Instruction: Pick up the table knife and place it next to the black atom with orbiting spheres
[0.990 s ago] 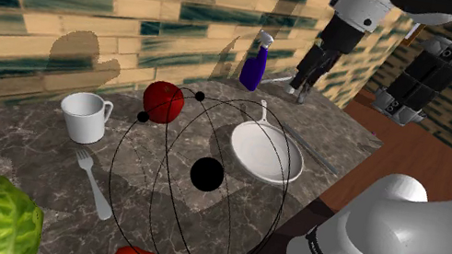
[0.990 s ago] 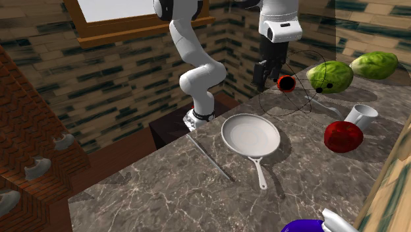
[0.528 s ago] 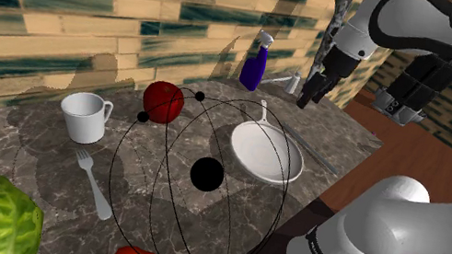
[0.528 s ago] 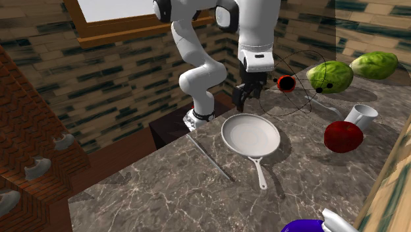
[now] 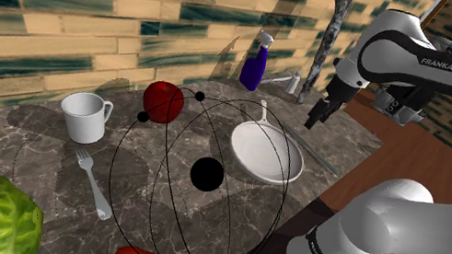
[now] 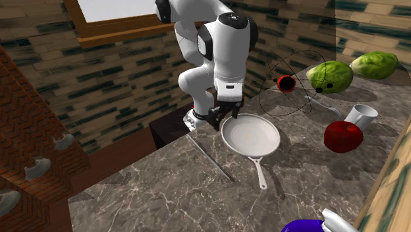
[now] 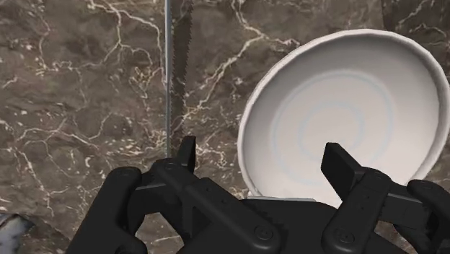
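Currently the jaws are being held wide open, with nothing gripped; only the marble worktop and part of the white pan are showing in the gap. The table knife is lying flat on the worktop just beside the pan, untouched.

Key relation: the knife is sitting outside the gap, just past the finger that is farther from the pan. Its near end is roughly level with that fingertip, and its long axis is running straight away from the hand. The closing line is therefore being held across the knife's length, which is judged right for a pinch. Only a sideways offset is being seen.

In the second exterior view the knife is showing as a thin grey line, slanting from beside the hand toward that view's lower right. The hand is hanging over the pan's knife-side edge, toward the handle end.

Judgement: a short sideways shift away from the pan is being called for so the knife is straddled, then a descent.

Risk being flagged: the pan-side finger is riding over the pan and could be landed on the rim if the descent is made without the shift.

The black atom is standing on the far side of the pan from the knife, well apart from it, so a carry over or round the pan is being expected.
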Robot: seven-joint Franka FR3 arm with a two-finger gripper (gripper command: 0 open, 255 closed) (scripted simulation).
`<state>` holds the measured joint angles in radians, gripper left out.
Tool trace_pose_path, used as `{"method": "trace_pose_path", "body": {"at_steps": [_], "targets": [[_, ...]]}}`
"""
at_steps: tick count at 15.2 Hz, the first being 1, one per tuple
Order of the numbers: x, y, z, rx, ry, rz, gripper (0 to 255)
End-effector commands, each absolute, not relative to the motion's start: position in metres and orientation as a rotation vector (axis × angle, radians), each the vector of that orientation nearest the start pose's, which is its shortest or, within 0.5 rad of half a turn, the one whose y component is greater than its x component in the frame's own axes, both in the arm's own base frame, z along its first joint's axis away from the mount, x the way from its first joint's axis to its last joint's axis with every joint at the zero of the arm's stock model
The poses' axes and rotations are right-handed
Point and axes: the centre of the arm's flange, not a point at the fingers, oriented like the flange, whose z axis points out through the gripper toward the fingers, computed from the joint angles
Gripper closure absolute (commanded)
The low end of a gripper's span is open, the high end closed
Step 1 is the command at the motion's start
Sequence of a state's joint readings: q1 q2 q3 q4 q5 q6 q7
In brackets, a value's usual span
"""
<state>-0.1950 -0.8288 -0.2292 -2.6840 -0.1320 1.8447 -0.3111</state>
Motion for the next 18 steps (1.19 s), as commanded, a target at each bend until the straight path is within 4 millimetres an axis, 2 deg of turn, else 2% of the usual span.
{"method": "trace_pose_path", "body": {"at_steps": [1, 8, 15, 18], "targets": [[0.268, -0.152, 0.446, -3.106, 0.015, 0.025, 0], [0.241, -0.211, 0.388, -3.136, 0.067, 0.081, 0], [0.239, -0.211, 0.351, -3.136, 0.067, 0.081, 0], [0.239, -0.211, 0.348, -3.136, 0.067, 0.081, 0]]}}
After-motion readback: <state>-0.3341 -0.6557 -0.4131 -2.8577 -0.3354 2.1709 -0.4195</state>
